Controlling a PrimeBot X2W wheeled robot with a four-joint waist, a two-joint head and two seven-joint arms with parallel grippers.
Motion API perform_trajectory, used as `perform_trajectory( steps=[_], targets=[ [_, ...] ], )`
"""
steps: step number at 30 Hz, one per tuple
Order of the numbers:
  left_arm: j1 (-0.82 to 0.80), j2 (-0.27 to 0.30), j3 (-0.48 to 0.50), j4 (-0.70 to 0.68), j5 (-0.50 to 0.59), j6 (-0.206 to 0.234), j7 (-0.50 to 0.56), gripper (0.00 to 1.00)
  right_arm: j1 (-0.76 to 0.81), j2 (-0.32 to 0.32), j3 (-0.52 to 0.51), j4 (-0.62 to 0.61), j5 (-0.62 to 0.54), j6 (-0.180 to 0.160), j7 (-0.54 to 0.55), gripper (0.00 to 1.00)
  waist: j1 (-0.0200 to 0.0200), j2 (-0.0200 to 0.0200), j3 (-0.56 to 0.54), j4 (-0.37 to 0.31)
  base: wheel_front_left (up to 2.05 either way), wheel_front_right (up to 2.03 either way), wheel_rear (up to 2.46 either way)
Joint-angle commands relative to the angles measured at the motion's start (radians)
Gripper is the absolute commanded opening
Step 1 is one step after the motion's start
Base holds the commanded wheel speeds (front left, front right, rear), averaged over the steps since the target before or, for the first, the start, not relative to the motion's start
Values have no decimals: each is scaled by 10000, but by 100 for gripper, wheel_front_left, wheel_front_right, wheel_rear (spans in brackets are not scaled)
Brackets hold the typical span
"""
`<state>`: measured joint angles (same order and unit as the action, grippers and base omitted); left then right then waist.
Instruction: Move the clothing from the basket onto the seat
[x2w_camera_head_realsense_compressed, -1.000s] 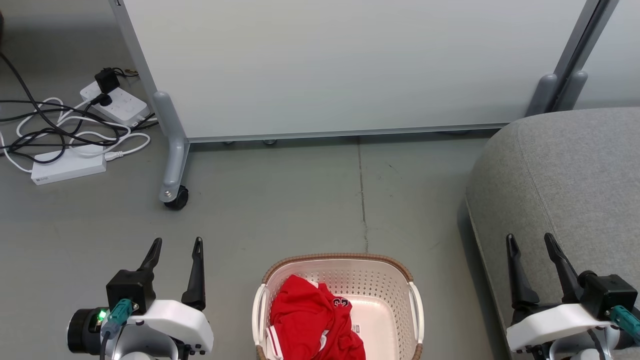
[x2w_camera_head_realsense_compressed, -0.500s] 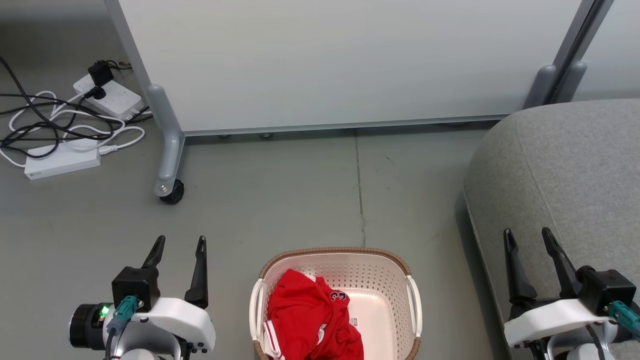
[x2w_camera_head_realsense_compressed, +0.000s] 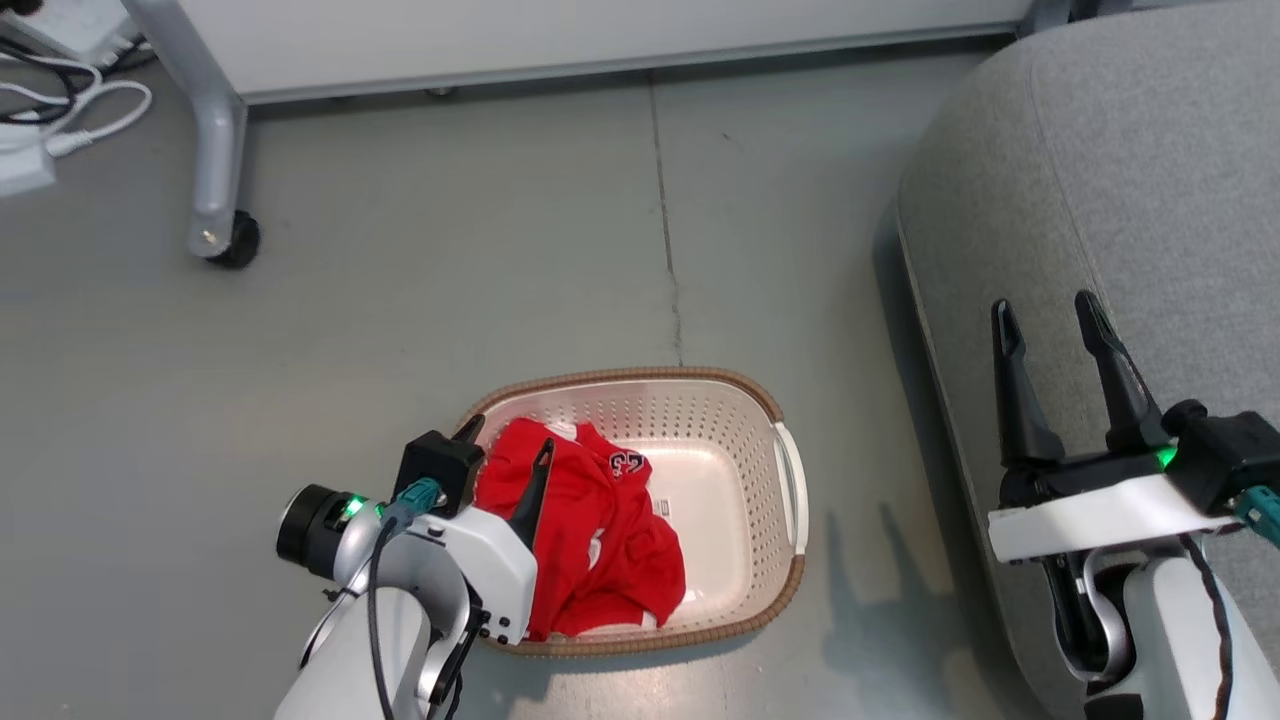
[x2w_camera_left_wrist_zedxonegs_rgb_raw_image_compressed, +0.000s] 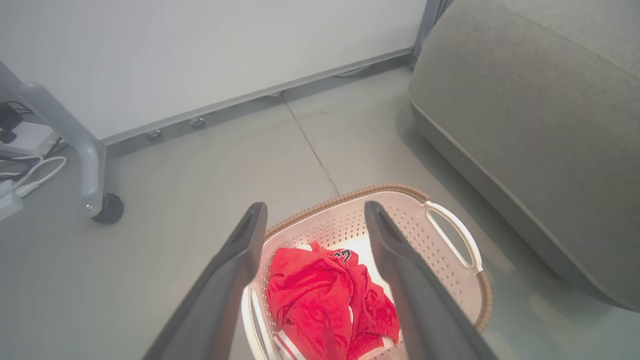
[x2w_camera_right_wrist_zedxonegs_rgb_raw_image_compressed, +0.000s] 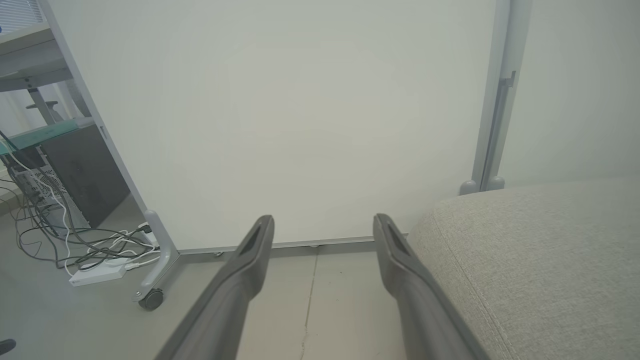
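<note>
Head view: the left gripper (x2w_camera_head_realsense_compressed: 508, 438) hangs with both fingers spread wide and empty over the 9 o'clock end of the basket (x2w_camera_head_realsense_compressed: 700, 376), its tips pointing toward 1 o'clock. Below them, one crumpled red heap of clothing (x2w_camera_head_realsense_compressed: 590, 530) fills the basket's 9 o'clock half, its long axis running from about 11 to 5 o'clock, with the dark printed number at its 1 o'clock edge. How many pieces make up the heap cannot be told. The single basket lies roughly from 9 to 3 o'clock, with one white handle showing at 3 o'clock. Bare grey floor (x2w_camera_head_realsense_compressed: 450, 280) lies open at 12 o'clock as far as one caster (x2w_camera_head_realsense_compressed: 235, 240) and the partition foot at 10 o'clock. A narrow strip of floor separates the basket from the seat (x2w_camera_head_realsense_compressed: 1130, 180) at 3 o'clock. Over the seat's near edge, the right gripper (x2w_camera_head_realsense_compressed: 1043, 306) is likewise wide open and empty, its fingers pointing to 12 o'clock.
</note>
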<state>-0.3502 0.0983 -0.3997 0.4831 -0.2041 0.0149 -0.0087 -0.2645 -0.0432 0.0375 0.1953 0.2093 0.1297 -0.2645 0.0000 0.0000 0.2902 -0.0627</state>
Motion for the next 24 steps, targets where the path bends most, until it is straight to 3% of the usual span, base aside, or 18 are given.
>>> perform_trajectory(
  steps=[1,13,24],
  targets=[
    [-443,0,-161,412,183,-140,67,100,-273,-49,36,-158,134,18,-30,100,0,0,923,-536,0,0,0],
    [-3755,-192,-2821,4859,2537,-885,923,100,-1337,-41,259,-1238,929,18,-30,100,0,0,3543,-1439,0,0,0],
    [-5545,179,-3436,6820,3219,-842,1126,100,-1621,-44,685,-2124,1439,18,-30,100,0,0,4943,-1968,0,0,0]
  ],
)
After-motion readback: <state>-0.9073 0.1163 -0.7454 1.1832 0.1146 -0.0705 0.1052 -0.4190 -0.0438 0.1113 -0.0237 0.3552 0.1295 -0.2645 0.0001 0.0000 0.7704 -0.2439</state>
